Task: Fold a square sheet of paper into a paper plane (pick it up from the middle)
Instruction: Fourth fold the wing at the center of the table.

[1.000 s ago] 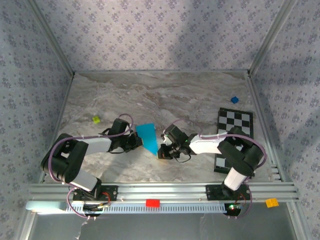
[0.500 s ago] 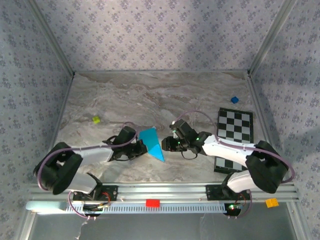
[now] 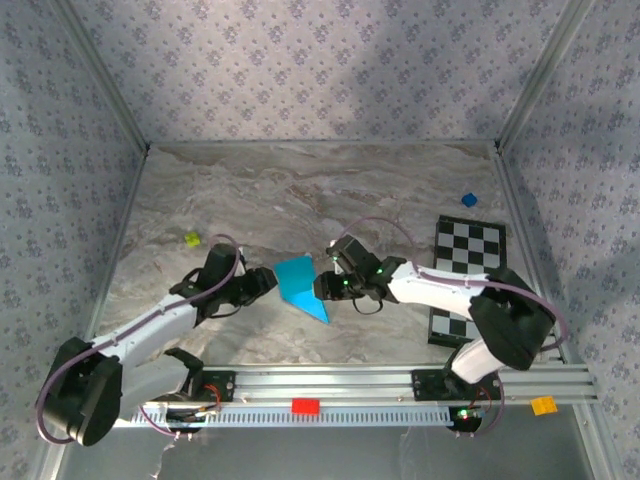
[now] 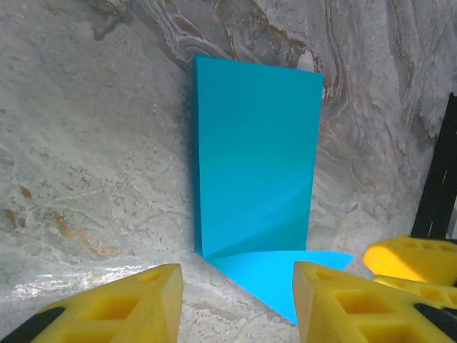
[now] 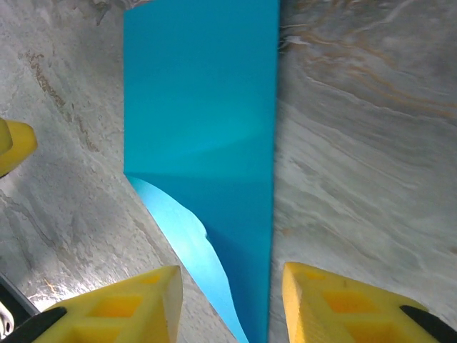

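Note:
The square sheet of paper is bright cyan-blue, folded, and lies mid-table between the two arms. In the left wrist view the paper has one panel flat on the marble and a pointed flap tilted up from a crease. My left gripper sits just left of it, open, its yellow fingers apart and clear of the sheet. My right gripper is at the sheet's right edge, open. In the right wrist view the paper narrows toward the gap between that gripper's fingertips, held by neither.
A black-and-white checkered board lies at the right, with a tiny dark blue cube behind it. A small yellow-green piece sits at the left. Patterned walls enclose the marble table; an aluminium rail runs along the near edge.
Both grippers have gone from shut to open. The left gripper let go of the paper and drew back to the left. The right gripper backed off, then returned to the sheet's right edge.

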{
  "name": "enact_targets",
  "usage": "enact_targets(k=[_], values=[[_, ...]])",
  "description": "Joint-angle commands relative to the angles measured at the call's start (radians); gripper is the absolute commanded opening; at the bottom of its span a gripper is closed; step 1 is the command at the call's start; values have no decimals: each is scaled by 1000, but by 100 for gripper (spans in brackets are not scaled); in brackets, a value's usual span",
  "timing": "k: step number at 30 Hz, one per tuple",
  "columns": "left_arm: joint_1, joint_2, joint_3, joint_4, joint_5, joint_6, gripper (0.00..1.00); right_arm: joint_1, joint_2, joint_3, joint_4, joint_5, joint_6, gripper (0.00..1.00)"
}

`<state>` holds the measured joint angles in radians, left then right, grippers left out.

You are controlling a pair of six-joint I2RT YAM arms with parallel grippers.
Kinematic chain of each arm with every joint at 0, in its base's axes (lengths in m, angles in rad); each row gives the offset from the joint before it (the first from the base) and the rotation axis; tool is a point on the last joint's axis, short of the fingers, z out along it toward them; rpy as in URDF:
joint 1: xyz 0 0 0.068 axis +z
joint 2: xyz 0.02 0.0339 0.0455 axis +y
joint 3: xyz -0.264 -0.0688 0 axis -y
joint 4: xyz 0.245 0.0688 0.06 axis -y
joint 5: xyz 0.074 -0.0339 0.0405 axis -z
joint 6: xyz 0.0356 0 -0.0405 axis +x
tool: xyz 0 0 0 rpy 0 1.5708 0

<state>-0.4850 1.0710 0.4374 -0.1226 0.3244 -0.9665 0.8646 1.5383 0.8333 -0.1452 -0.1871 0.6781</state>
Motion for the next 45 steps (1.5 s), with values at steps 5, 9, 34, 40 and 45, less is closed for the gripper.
enact_targets(k=[5,9,34,40,45], values=[[79,89,40,30,254,94,48,0,106,67,59,-81,-31,36],[109,148,68,27,327,128,48,-16,128,52,101,-111,-25,30],[131,194,49,67,315,99,54,-45,113,-14,195,-173,-2,16],[131,230,64,78,329,97,54,-51,104,-27,211,-177,4,10],[131,264,70,94,346,95,55,-61,90,-50,250,-200,14,4]])
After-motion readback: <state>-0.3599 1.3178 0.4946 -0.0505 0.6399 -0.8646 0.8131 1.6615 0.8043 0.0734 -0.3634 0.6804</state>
